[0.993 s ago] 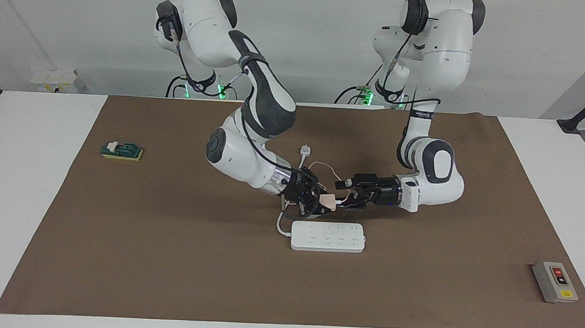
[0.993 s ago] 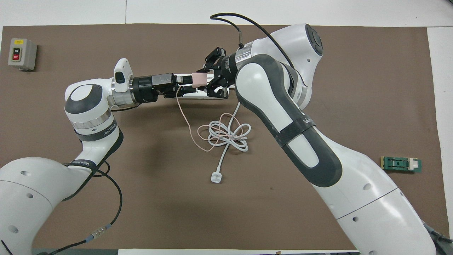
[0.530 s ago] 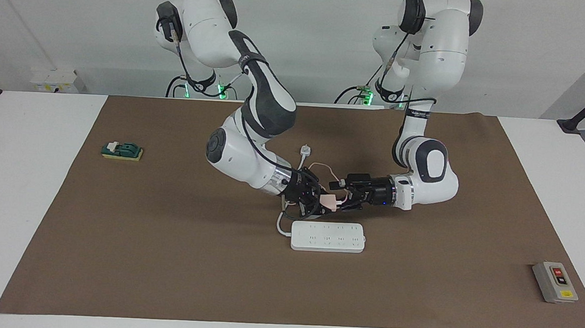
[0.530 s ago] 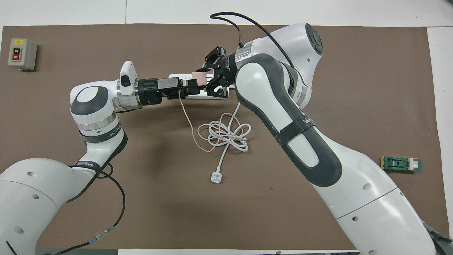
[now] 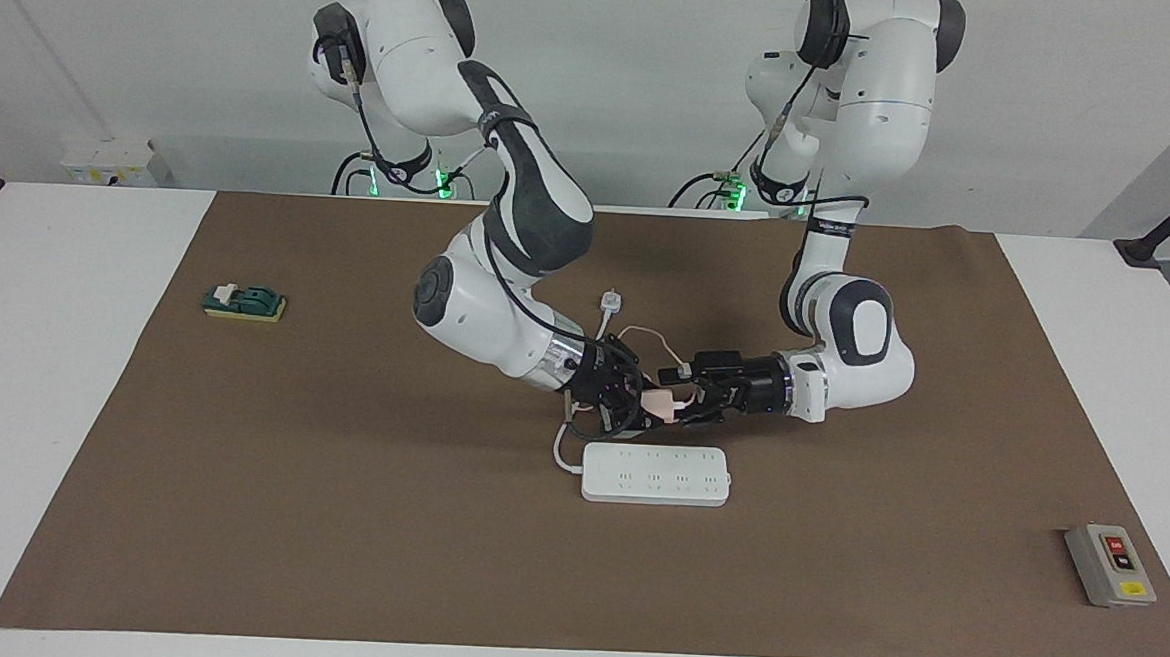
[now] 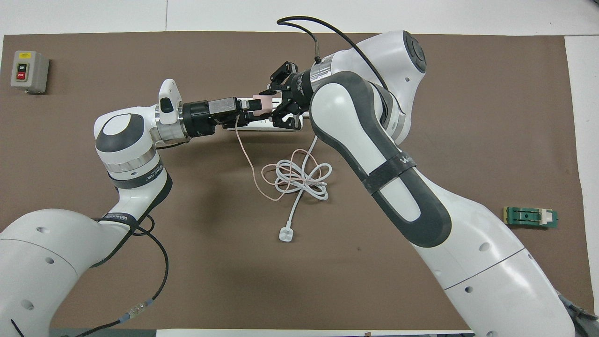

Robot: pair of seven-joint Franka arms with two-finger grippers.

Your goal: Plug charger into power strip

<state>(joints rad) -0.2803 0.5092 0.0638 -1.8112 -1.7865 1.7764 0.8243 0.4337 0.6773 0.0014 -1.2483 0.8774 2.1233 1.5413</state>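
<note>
The pale-pink charger (image 5: 657, 402) hangs in the air well above the table, right over the white power strip (image 5: 655, 473). My right gripper (image 5: 641, 412) is shut on it. My left gripper (image 5: 684, 394) is open, its fingers around the charger's cable end. In the overhead view the charger (image 6: 263, 102) sits between the right gripper (image 6: 276, 104) and the left gripper (image 6: 250, 111), and both cover most of the power strip (image 6: 252, 125). The thin pink cable (image 6: 245, 150) trails down to the table.
The strip's thick white cord (image 6: 302, 178) lies coiled nearer to the robots, ending in a white plug (image 6: 285, 234). A grey switch box (image 5: 1110, 564) sits at the left arm's end of the table. A green block (image 5: 244, 302) sits at the right arm's end.
My left gripper has moved in toward the right arm's end and now reaches the charger. The right gripper has kept holding the charger almost still.
</note>
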